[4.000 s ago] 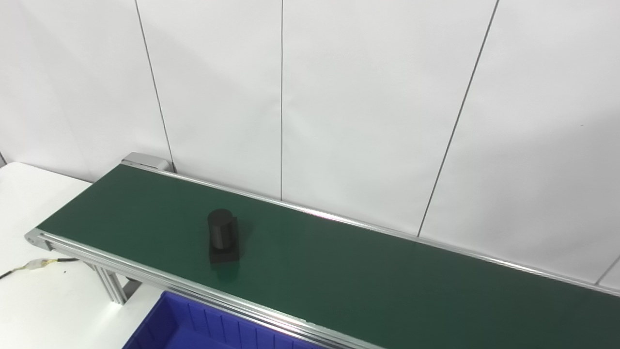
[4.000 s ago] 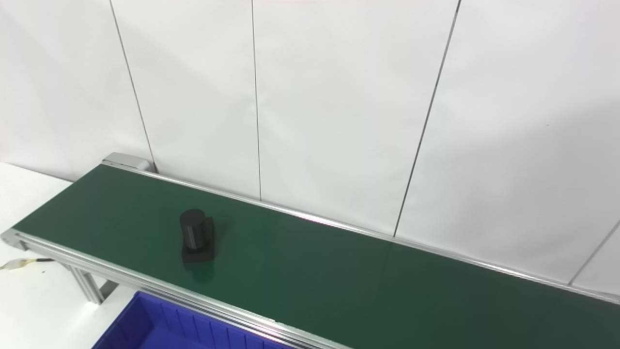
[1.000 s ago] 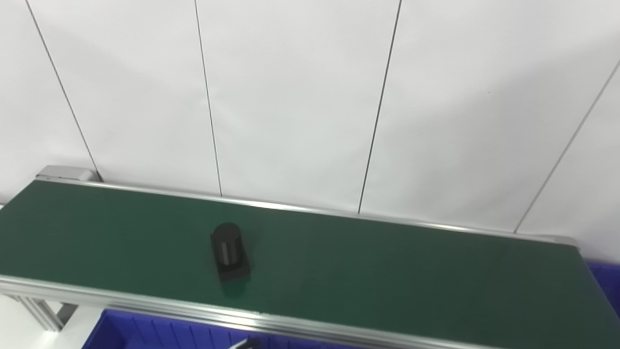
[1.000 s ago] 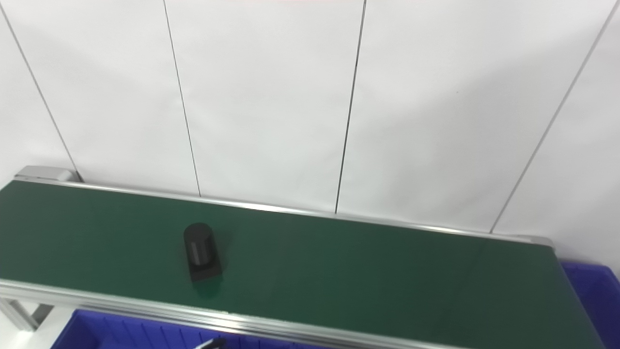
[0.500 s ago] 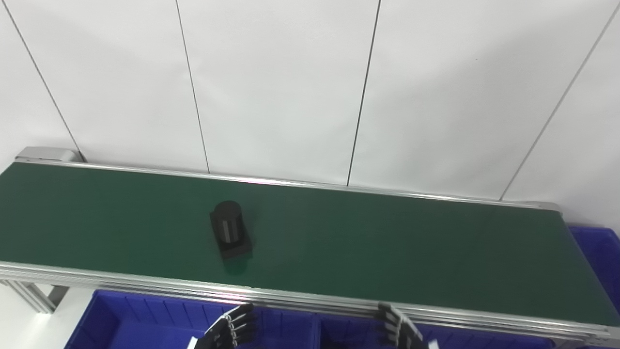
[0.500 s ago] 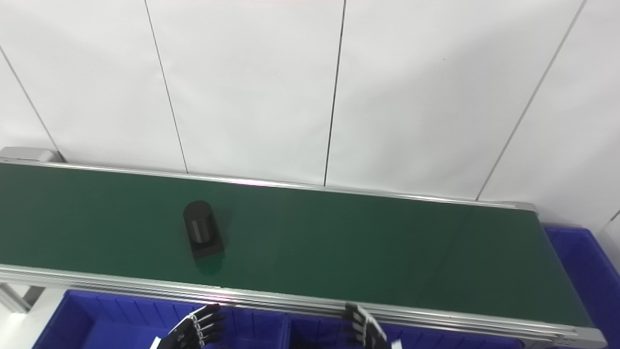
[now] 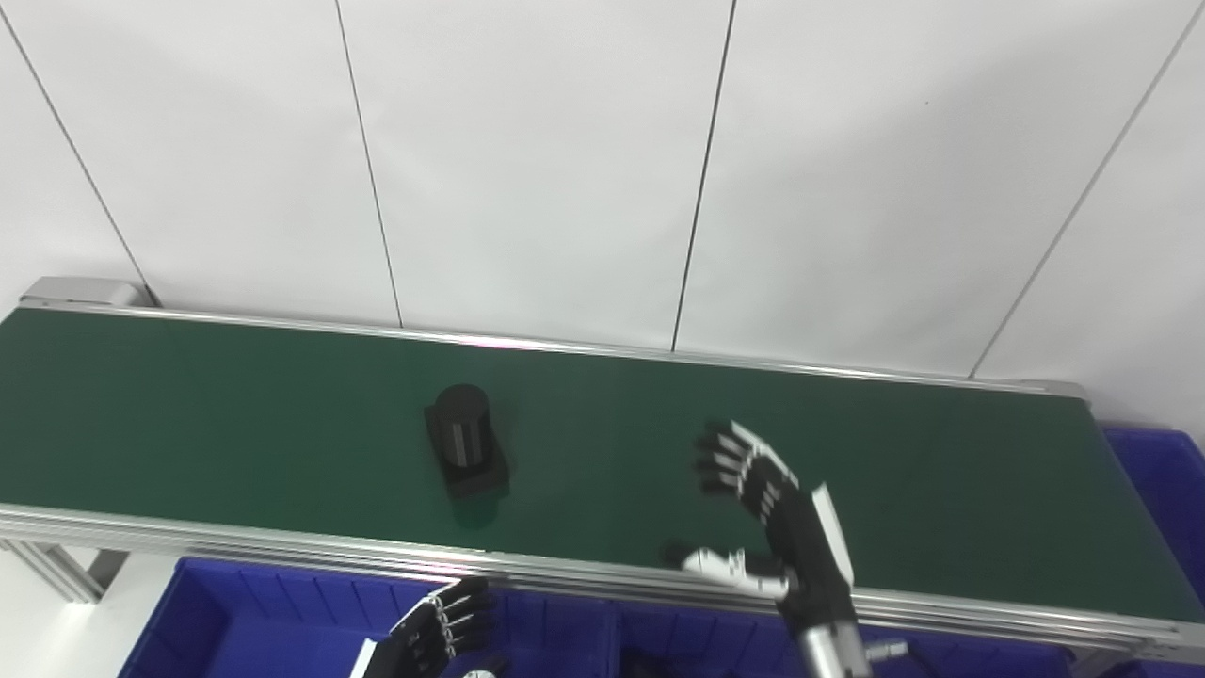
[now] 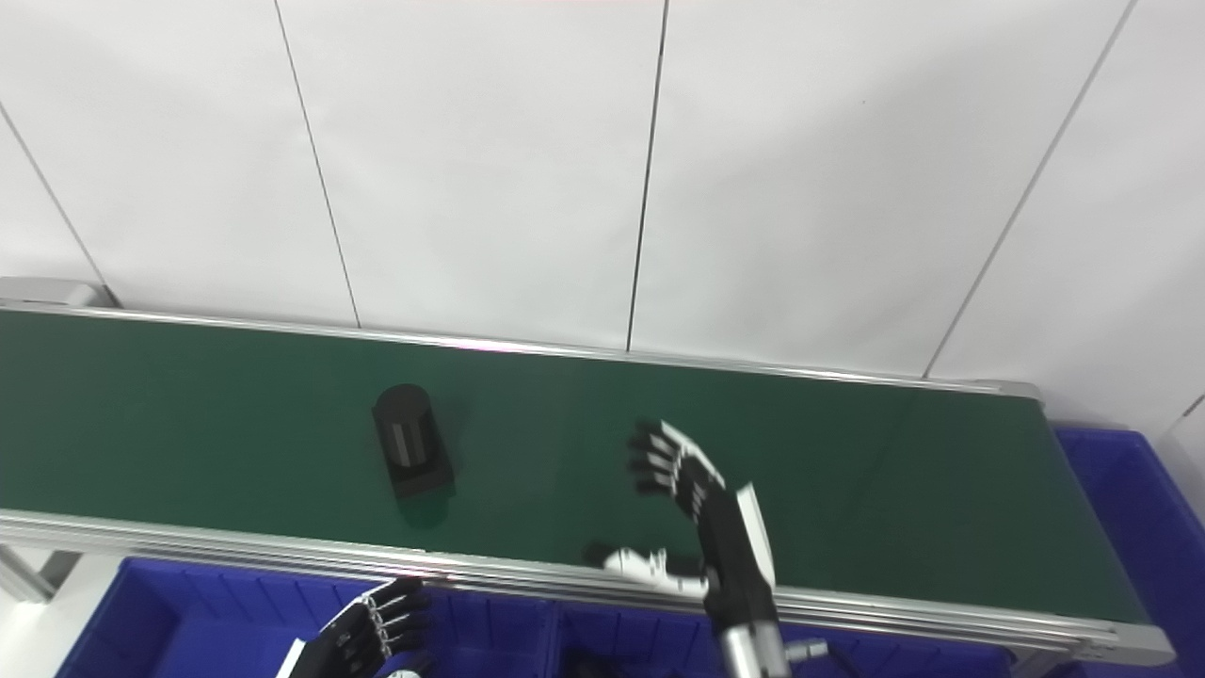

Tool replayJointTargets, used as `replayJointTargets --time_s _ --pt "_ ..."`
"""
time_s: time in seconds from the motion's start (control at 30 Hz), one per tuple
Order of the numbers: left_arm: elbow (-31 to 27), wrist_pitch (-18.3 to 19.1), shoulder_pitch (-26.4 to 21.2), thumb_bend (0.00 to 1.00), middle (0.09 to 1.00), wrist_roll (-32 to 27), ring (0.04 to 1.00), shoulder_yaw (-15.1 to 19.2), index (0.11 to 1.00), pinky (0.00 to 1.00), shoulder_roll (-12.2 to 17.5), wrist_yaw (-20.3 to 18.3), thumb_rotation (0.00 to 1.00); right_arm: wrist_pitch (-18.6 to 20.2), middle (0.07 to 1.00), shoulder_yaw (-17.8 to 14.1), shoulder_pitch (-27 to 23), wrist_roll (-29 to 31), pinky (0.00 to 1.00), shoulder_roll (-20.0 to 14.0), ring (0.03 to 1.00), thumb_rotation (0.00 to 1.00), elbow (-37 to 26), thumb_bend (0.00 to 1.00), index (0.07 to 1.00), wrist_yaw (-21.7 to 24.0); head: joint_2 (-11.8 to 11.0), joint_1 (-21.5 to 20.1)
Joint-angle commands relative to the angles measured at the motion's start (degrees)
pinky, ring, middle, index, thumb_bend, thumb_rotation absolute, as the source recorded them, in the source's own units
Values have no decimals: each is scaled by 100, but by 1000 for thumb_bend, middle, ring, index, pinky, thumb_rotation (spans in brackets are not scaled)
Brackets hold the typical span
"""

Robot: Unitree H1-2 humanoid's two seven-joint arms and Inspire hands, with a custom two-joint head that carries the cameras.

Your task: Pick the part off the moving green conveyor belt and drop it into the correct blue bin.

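A black part, a short cylinder on a square base, stands on the green conveyor belt left of centre. My right hand is raised over the belt's near edge, well to the right of the part, open with fingers spread and thumb out to the left; it holds nothing. My left hand shows only partly at the bottom edge, over the blue bin in front of the belt, fingers apart and holding nothing.
Blue bins run along the belt's near side below its aluminium rail. Another blue bin sits past the belt's right end. A white panelled wall rises directly behind the belt.
My right hand has risen from below the near rail up over the belt. The part has drifted slightly right. The left hand has barely moved.
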Motion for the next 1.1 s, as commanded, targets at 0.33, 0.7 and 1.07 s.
replayJointTargets --time_s 0.33,0.7,1.07 --pt "15 -224 -96 572 740 74 702 61 761 688 -34 8 0 494 816 40 -1632 -378 706 189 766 93 1010 782 923 270 -110 224" --pt "-21 -246 -49 583 723 104 689 71 751 670 -63 17 0 341 878 215 -2352 -777 818 446 862 159 2203 813 930 239 -127 244" --pt "-60 -252 -56 584 713 139 679 41 750 660 -96 27 0 -104 975 387 -2903 -1009 821 588 951 325 3396 888 1000 223 -161 345"
